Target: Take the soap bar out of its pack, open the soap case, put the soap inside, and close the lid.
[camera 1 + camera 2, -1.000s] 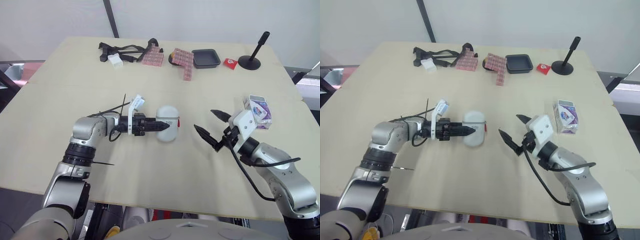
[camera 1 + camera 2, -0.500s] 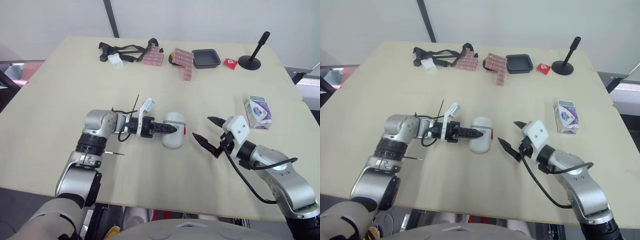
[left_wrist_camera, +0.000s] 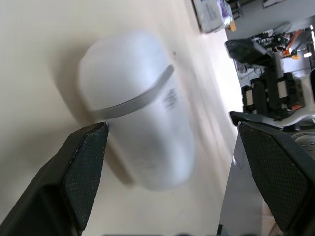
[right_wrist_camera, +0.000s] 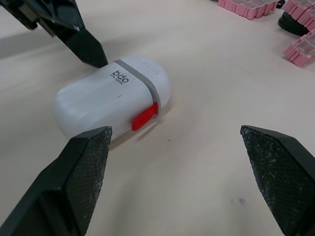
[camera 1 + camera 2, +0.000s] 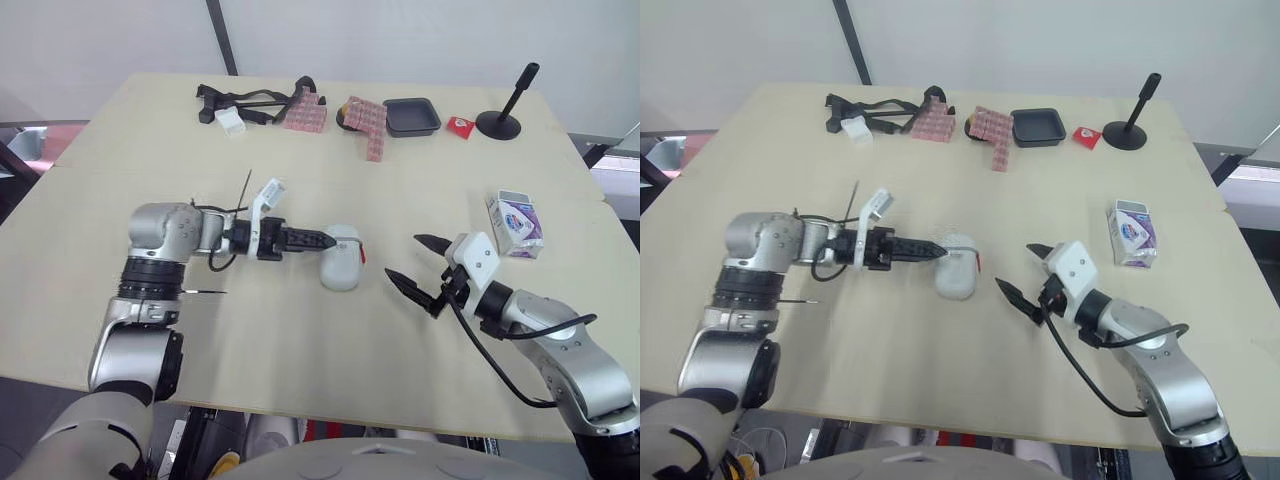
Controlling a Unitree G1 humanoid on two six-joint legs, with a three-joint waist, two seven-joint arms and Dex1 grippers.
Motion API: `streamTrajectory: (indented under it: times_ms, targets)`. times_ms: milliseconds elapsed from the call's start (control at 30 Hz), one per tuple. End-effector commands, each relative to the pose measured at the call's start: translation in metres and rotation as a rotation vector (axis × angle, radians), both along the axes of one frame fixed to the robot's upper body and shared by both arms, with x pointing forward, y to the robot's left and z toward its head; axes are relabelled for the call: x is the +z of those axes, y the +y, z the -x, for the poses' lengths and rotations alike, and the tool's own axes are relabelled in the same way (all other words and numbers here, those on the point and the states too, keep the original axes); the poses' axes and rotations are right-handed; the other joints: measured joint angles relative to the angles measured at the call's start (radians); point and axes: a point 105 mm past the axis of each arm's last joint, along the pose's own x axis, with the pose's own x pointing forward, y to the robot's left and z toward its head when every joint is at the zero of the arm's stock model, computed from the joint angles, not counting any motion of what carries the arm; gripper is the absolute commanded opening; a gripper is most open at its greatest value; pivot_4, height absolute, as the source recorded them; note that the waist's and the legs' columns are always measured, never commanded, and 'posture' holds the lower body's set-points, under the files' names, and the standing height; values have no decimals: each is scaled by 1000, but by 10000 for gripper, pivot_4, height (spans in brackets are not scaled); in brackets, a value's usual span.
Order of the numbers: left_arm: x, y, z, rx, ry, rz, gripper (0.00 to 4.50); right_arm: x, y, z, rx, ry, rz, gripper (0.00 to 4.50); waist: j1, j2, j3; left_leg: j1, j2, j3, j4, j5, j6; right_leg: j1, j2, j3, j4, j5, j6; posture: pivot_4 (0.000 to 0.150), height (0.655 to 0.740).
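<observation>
The white soap case [image 5: 340, 260], with a grey band and a red latch [image 4: 145, 115], lies shut on its side at mid-table. My left gripper [image 5: 328, 240] reaches in from the left and is open. Its fingertips are at the case's left side, and one tip [image 4: 91, 49] rests by the case's top. My right gripper [image 5: 415, 268] stands open to the right of the case, apart from it, with nothing between its fingers [image 4: 88, 162]. The soap pack [image 5: 516, 222], a white and purple box, lies at the right side of the table.
Along the far edge stand pink boxes [image 5: 306, 115], a black strap bundle [image 5: 240, 103], a black tray [image 5: 412, 116], a small red item [image 5: 460, 126] and a black stand [image 5: 500, 122]. The table's front edge [image 5: 300, 405] runs close below both arms.
The left arm swung back leftward, and the case moved slightly left and away with it. The right gripper came down toward the case a second ago and has held still since.
</observation>
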Motion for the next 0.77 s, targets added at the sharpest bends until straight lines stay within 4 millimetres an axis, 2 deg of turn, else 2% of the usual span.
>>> streamTrajectory:
  times_ms: [33, 100, 200, 333, 400, 500, 633, 767]
  targets:
    - [21, 17, 5, -10, -301, -90, 44585, 10, -5, -3, -6, -48, 7, 45000, -4, 0, 0, 0, 0, 0, -1, 0, 0, 0, 0, 0, 0, 0, 0, 1500, 7400]
    - [21, 23, 5, -10, -541, -156, 44585, 8, -5, -3, 0, -44, 11, 45000, -10, 1, 1, 1, 0, 0, -4, 0, -1, 1, 0, 0, -3, 0, 0, 1500, 7400]
    - [18, 32, 4, 23, -758, -184, 44585, 7, -5, -4, 2, -43, 14, 45000, -3, 1, 1, 3, 0, -1, -6, 0, -1, 6, 0, -5, -8, 0, 0, 1500, 7400]
    - [10, 43, 2, 90, -898, -194, 44585, 6, -5, -4, 1, -40, 14, 45000, -3, 1, 1, 3, 0, -3, -6, 0, -1, 7, -1, -9, -10, 0, 0, 1500, 7400]
    - [-3, 48, 7, 55, -937, -247, 44585, 5, -6, -4, -1, -38, 14, 45000, -6, 1, 1, 3, 0, -3, -6, 0, -1, 7, -1, -9, -9, 0, 0, 1500, 7400]
    - [-13, 54, 17, 49, -936, -226, 44585, 1, -6, -3, -5, -30, 18, 45000, -17, 1, 1, 4, 0, -3, -7, 0, -1, 7, -1, -9, -9, 0, 0, 1500, 7400]
    - [-32, 65, 20, 103, -848, -269, 44585, -4, -7, -1, -9, -8, 14, 45000, -22, 1, 1, 4, 0, -3, -7, 0, -1, 6, -1, -9, -10, 0, 0, 1500, 7400]
    - [-41, 69, 21, 129, -825, -302, 44585, -5, -8, -3, -10, -4, 12, 45000, -25, 1, 1, 5, 0, -3, -7, 1, -2, 6, -2, -9, -11, 0, 0, 1500, 7400]
